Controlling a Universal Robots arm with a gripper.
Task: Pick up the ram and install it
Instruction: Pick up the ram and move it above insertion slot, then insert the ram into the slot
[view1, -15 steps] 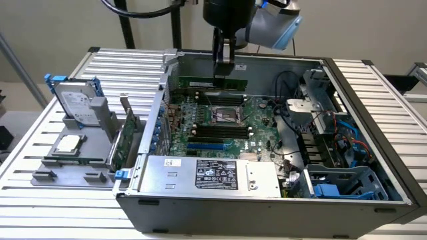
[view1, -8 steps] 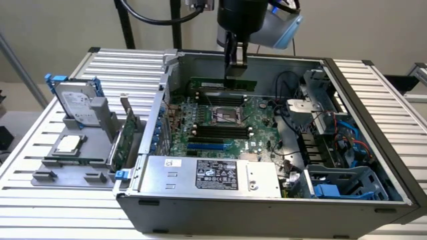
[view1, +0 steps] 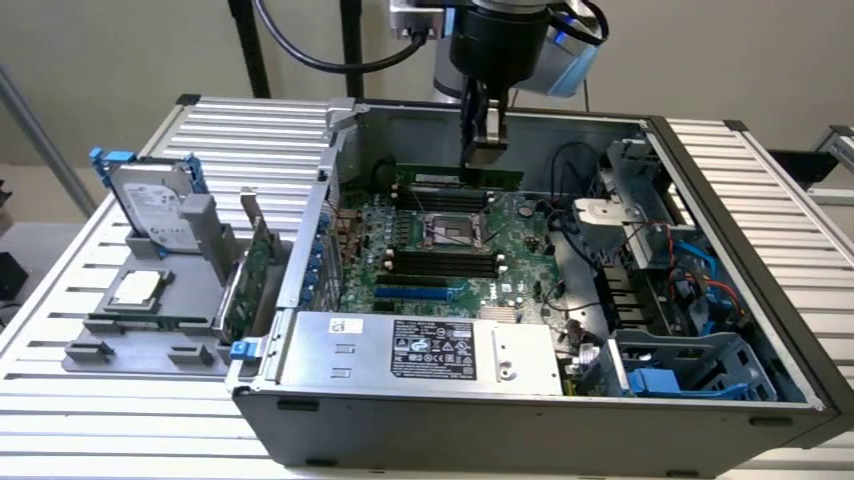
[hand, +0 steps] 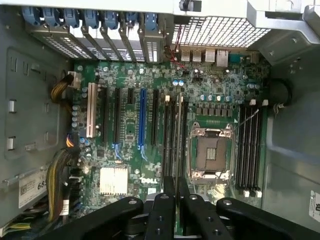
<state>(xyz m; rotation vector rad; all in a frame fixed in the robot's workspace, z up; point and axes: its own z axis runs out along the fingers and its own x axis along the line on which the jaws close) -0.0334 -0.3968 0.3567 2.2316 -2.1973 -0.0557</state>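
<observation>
One ram (view1: 447, 174) pinched in the narrow claw (view1: 483, 152), low over the motherboard (view1: 527, 265); case walls (view1: 561, 125) well apart.

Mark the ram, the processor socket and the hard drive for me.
ram (view1: 434, 173): exterior view, on its green face
processor socket (view1: 449, 232): exterior view, socket centre
hard drive (view1: 151, 207): exterior view, silver label face

Tool (hand: 177, 195) gripping ram (hand: 179, 137) edge-on over motherboard (hand: 130, 130) slots (hand: 167, 135).
</observation>
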